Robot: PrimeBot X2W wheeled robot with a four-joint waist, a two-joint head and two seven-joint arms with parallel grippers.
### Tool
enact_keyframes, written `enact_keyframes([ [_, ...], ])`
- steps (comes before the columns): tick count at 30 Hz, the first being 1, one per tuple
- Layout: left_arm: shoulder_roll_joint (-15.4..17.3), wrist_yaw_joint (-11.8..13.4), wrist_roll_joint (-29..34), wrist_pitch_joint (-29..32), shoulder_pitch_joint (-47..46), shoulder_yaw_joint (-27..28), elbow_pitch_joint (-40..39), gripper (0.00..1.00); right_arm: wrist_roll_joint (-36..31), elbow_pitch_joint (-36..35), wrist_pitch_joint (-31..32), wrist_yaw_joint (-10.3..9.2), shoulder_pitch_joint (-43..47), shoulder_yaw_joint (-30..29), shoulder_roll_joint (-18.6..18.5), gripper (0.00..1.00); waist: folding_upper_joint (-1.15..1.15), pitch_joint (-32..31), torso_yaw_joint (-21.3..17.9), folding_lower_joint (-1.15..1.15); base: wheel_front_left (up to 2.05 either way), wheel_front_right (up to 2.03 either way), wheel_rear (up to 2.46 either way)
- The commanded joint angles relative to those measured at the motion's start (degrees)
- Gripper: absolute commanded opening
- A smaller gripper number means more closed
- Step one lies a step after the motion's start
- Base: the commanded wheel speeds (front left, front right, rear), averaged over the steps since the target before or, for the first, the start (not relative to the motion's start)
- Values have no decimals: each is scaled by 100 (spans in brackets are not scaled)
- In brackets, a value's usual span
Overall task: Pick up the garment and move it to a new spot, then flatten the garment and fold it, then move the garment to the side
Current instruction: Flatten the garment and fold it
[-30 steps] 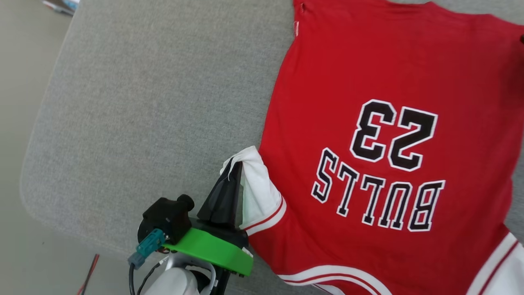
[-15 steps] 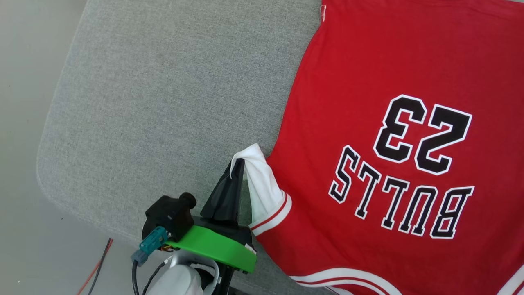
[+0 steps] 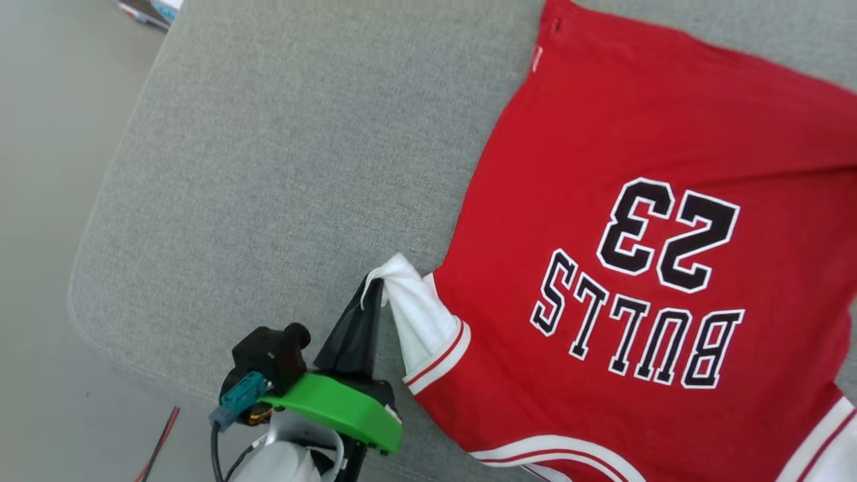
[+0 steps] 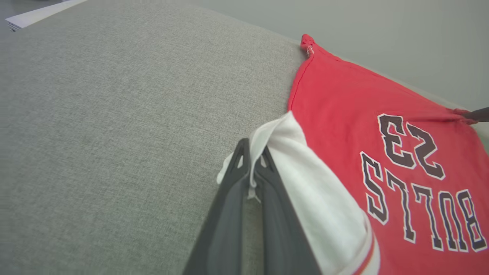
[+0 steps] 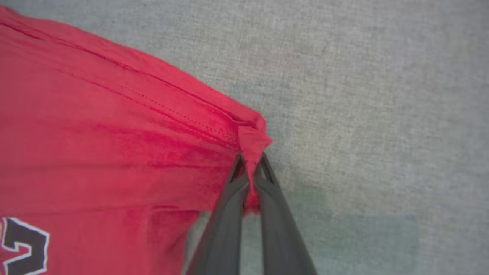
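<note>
The garment (image 3: pixel 643 201), a red jersey with black "BULLS 23" lettering, lies spread on the grey cushioned surface (image 3: pixel 281 167), lettering up. My left gripper (image 3: pixel 373 284) is shut on the edge of its white sleeve (image 3: pixel 418 314); the left wrist view shows the white cloth (image 4: pixel 305 183) pinched between the dark fingers (image 4: pixel 229 214) of the left gripper (image 4: pixel 250 152). In the right wrist view my right gripper (image 5: pixel 250 160) is shut on a red hem corner of the garment (image 5: pixel 114 145), which bunches up between the fingertips. A dark fingertip (image 4: pixel 477 114) holds that corner at the far right of the left wrist view.
The grey surface's rounded corner (image 3: pixel 87 294) and left edge drop to a pale floor (image 3: pixel 40 201). A red and black cable (image 3: pixel 157 448) lies on the floor near the left arm. Flat items (image 3: pixel 147 10) lie at the top left.
The head camera has shifted, so the whole picture has moved. My left gripper still holds the white sleeve. A fresh crease now runs across the garment's far right part.
</note>
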Motion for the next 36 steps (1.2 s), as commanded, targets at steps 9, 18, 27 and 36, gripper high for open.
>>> enact_keyframes([
  [9,360,208,-290,272,508,219,191,0,278,-980,-282,-5,1841,-394,-160,0,0,-1351,-906,-1,0,0,0],
  [18,632,272,-610,384,993,481,430,0,269,-2284,-658,-5,4226,-1407,432,0,0,-1865,-1642,-1,0,0,0],
  [27,862,348,-718,513,1168,623,549,0,-60,-3420,-741,-5,6100,-2276,1778,0,0,-2019,-2101,-1,0,0,0],
  [36,895,374,-775,616,1226,592,553,0,-35,-3632,-1012,-5,6959,-2662,3048,100,0,-2138,-2199,-1,0,0,0],
])
